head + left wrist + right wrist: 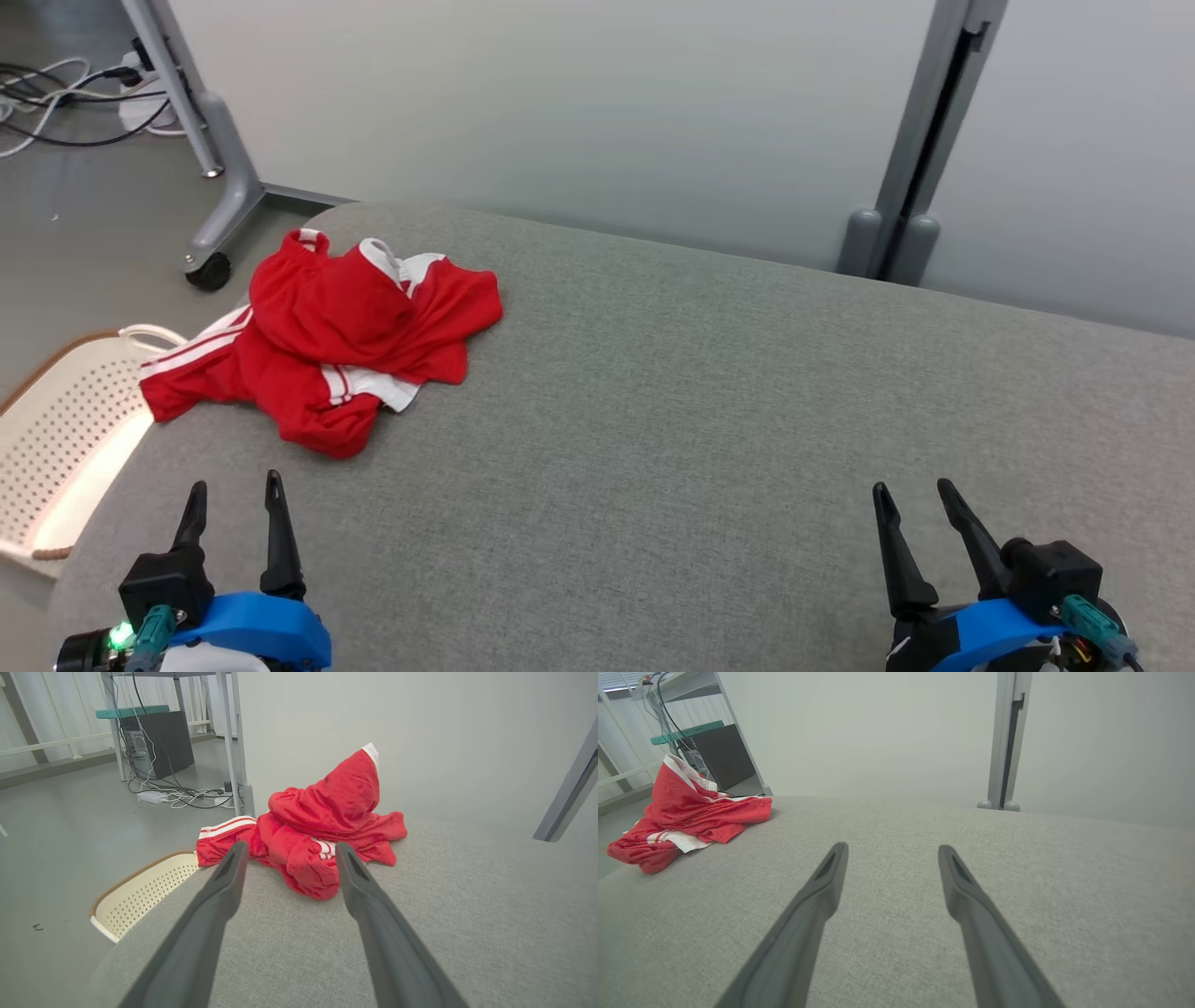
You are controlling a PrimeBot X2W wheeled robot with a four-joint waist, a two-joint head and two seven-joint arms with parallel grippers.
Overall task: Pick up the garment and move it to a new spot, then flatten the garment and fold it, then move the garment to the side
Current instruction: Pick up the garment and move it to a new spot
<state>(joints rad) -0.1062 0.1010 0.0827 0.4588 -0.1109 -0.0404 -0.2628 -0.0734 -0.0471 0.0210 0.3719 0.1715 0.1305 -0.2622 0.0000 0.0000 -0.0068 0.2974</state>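
A crumpled red garment [327,345] with white stripes and trim lies in a heap at the far left corner of the grey fabric surface [700,392], one part hanging over the left edge. My left gripper [233,495] stands open at the lower left, a short way in front of the heap, with nothing between its fingers. In the left wrist view the garment [322,826] sits just beyond the open left gripper [289,851]. My right gripper [915,499] is open at the lower right, far from the cloth. The right wrist view has the garment [686,812] at the far left, beyond the right gripper [892,851].
A cream perforated basket [65,439] stands on the floor beside the surface's left edge. Beyond the corner is a grey wheeled frame leg [219,196] with cables [56,93] on the floor. A pale wall with a grey post [920,149] runs behind.
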